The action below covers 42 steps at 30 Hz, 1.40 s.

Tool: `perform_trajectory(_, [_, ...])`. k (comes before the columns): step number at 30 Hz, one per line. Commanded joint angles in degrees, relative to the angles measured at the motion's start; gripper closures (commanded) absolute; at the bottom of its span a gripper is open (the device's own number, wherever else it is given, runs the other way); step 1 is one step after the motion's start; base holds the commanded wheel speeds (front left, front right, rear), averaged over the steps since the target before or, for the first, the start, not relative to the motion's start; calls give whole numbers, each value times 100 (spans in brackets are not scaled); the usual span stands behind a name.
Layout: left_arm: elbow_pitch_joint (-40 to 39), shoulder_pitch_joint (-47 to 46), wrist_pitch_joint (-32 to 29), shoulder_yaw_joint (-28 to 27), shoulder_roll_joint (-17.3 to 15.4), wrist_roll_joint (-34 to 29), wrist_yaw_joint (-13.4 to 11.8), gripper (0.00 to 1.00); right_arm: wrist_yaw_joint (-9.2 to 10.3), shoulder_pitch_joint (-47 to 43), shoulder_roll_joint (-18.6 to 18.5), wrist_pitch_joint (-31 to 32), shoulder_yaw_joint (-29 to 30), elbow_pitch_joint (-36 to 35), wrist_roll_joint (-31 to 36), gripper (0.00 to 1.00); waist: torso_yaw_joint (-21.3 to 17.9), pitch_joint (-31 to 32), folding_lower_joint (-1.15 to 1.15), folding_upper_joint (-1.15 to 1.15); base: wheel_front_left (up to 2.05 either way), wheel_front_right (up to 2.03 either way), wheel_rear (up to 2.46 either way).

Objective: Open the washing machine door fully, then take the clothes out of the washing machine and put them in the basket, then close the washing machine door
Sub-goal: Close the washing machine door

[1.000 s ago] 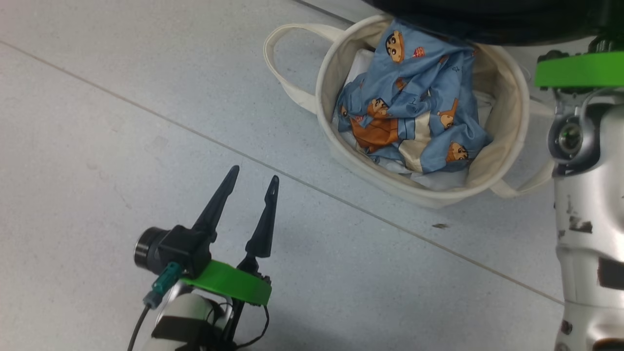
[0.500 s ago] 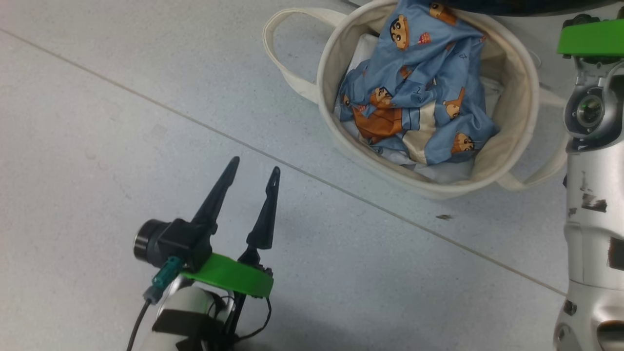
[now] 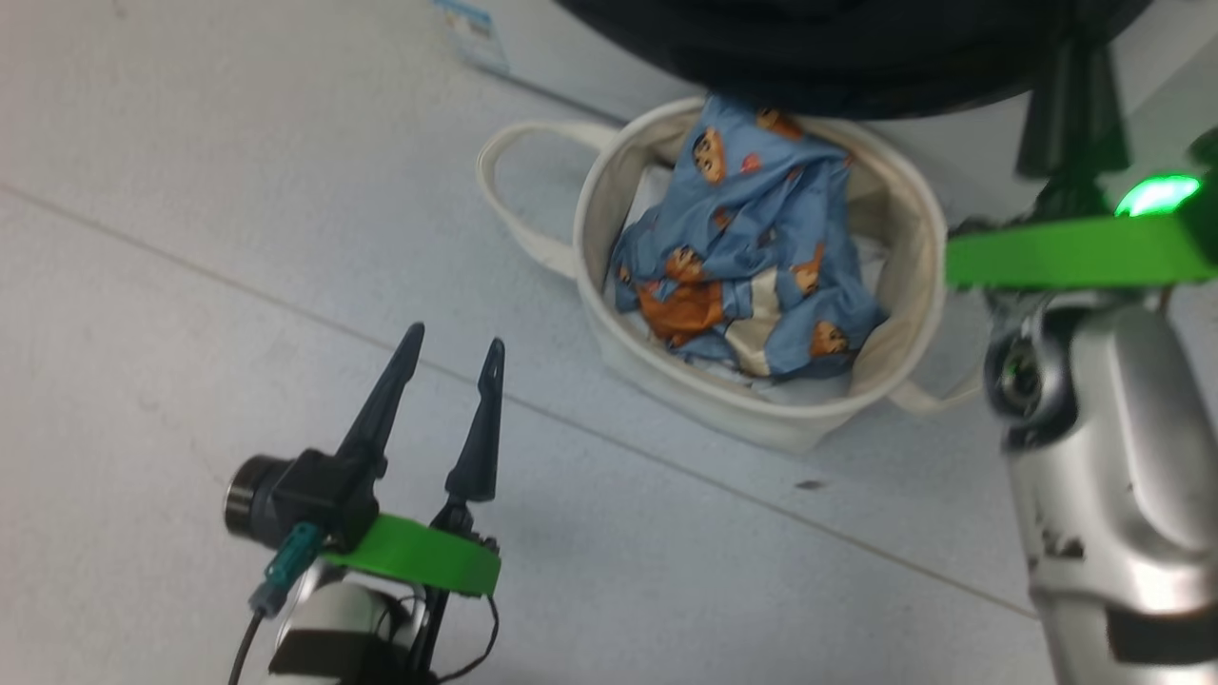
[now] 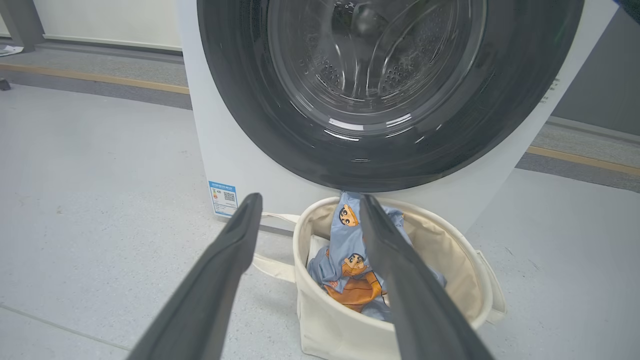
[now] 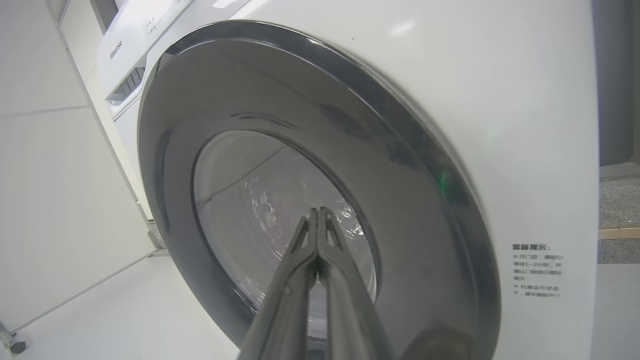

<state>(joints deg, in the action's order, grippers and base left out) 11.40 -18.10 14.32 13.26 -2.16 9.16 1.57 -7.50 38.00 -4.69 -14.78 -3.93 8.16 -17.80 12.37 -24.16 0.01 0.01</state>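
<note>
Clothes [image 3: 752, 238] crumpled in round cream canvas basket [image 3: 723, 411]; left fingers [image 3: 383, 401] apart, right fingers [image 5: 287, 300] pressed together.

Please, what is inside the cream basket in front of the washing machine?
Inside the basket lie the light blue clothes with cartoon figures, heaped on a white cloth. They cover the basket's bottom, so anything deeper cannot be seen.
</note>
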Motion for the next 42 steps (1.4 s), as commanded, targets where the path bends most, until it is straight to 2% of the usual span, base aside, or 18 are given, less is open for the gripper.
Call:
perform_trajectory(1, [-116,176,68,-289,-72,-73,40,0,1,-285,137,-22,-280,-271,-40,100,-265,435,-1,-1,0,0,0])
perform_trajectory(8, [-108,519,68,-631,-87,-103,207,0,1,-1044,164,-22,-550,-451,7,100,-631,896,-1,-1,0,0,0])
perform_trajectory(20, [-198,1102,68,-1080,-100,-52,479,0,1,-2627,179,-22,-253,-363,128,100,-1138,1501,-1,-1,0,0,0])
perform_trajectory(21, [-197,1133,68,-1091,-99,-51,492,0,1,-2728,179,-22,-226,-318,187,47,-1162,1524,-1,-1,0,0,0])
perform_trajectory(22, [-193,1158,68,-1098,-98,-45,505,0,1,-2808,180,-22,-179,-287,200,0,-1185,1559,-1,-1,0,0,0])
perform_trajectory(31, [-95,1270,68,-1144,-112,-83,567,0,1,-3151,180,-22,233,-338,106,0,-1337,1705,-1,-1,0,0,0])
perform_trajectory(42, [-3,1144,68,-1137,-129,-143,585,0,1,-3161,180,-22,299,-305,184,0,-1293,1635,-1,-1,0,0,0])
